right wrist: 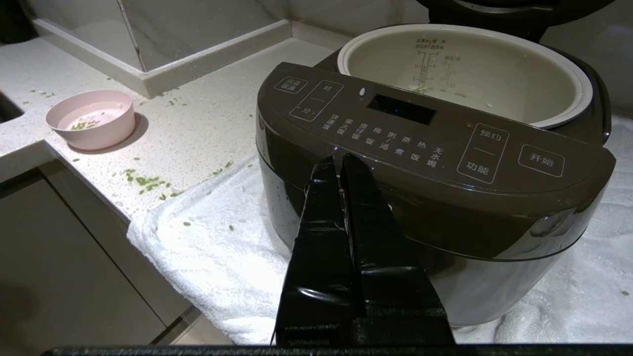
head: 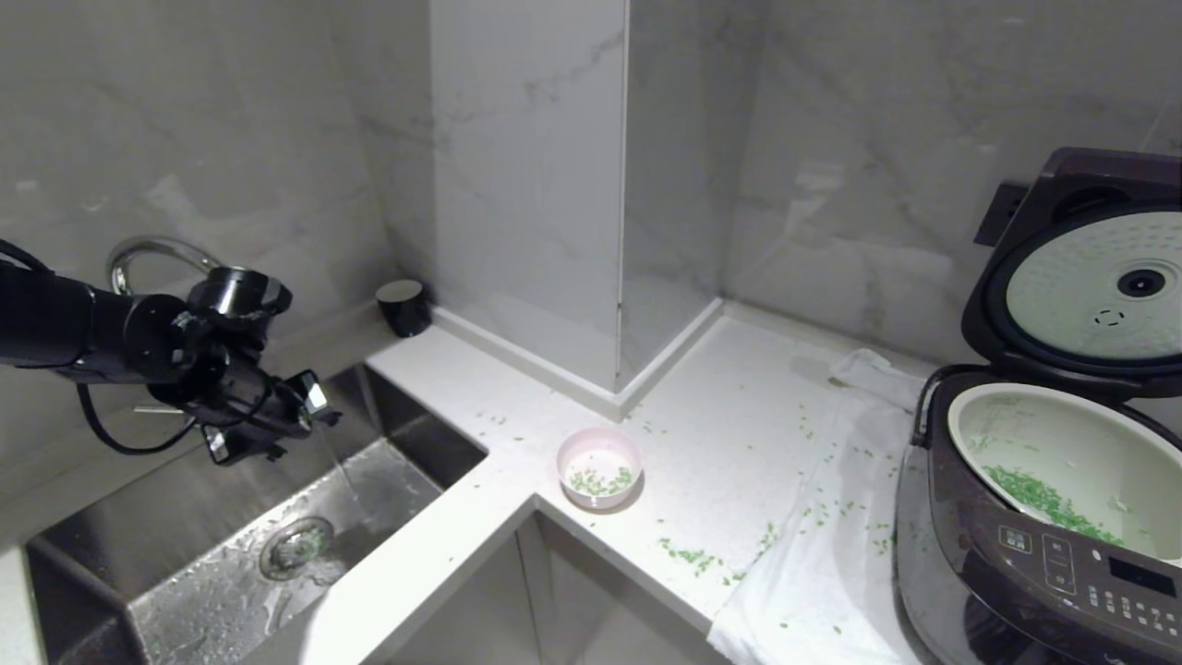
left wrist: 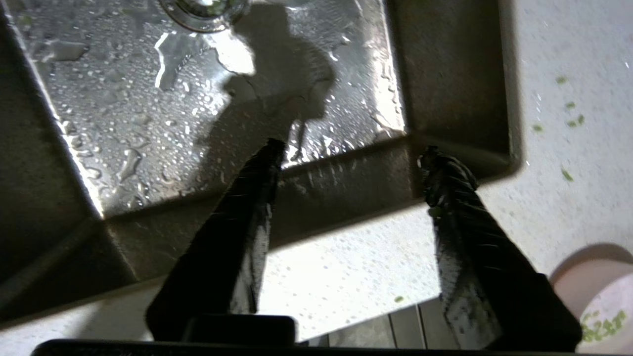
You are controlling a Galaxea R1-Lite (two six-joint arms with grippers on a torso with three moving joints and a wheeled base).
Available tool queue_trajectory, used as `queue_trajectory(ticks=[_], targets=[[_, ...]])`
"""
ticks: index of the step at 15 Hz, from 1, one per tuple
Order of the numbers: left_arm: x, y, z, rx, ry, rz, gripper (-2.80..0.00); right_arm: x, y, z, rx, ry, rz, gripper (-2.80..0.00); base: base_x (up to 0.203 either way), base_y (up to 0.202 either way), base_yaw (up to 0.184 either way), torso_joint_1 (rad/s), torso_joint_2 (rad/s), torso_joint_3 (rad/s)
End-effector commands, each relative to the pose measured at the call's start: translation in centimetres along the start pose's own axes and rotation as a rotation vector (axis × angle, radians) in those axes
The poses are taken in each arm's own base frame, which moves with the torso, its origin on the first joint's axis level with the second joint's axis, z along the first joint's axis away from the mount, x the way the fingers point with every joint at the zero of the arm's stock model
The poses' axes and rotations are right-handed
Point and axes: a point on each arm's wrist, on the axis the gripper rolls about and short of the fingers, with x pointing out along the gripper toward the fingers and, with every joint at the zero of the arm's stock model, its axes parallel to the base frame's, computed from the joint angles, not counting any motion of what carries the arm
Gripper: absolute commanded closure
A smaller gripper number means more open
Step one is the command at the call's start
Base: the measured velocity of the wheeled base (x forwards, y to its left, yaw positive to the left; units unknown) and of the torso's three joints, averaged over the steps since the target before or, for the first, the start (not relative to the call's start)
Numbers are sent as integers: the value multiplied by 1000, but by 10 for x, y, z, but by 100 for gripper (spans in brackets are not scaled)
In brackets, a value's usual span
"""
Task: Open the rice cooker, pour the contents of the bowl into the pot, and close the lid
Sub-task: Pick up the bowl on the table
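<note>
Risk: lid point(head: 1090, 277) stands upright, closing not yet done; left tool point(head: 268, 416) hangs over wet sink point(head: 231, 563), well apart from rice cooker point(head: 1034, 545), so long reach past pink bowl point(head: 598, 467) could clip it and knock it off table point(head: 739, 434) edge. Scallion bits point(head: 1053, 503) lie in white pot point(head: 1071, 462); some remain in bowl, more scattered on table and white towel point(head: 822, 591).

Left tool: jaws partly spread, empty, touching nothing. Right tool point(right wrist: 341, 163): jaws pressed together, empty, parked before cooker's front panel.
</note>
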Motion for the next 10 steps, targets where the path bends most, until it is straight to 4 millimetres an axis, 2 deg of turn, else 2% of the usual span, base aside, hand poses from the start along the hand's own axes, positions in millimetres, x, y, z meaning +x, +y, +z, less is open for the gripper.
queue_trajectory(ticks=[1,3,6,8,10], targets=[[9,22,12,-32,1,37,0,0,0,0,0,2,1,0,0,0,0,0,0,0],[19,35,17,-35,10,67,0,0,0,0,0,2,1,0,0,0,0,0,0,0],[47,59,27,-64,14,114,0,0,0,0,0,2,1,0,0,0,0,0,0,0],[66,79,43,-104,4,147,0,0,0,0,0,2,1,0,0,0,0,0,0,0],[85,99,68,-152,-40,161,0,0,0,0,0,2,1,0,0,0,0,0,0,0]])
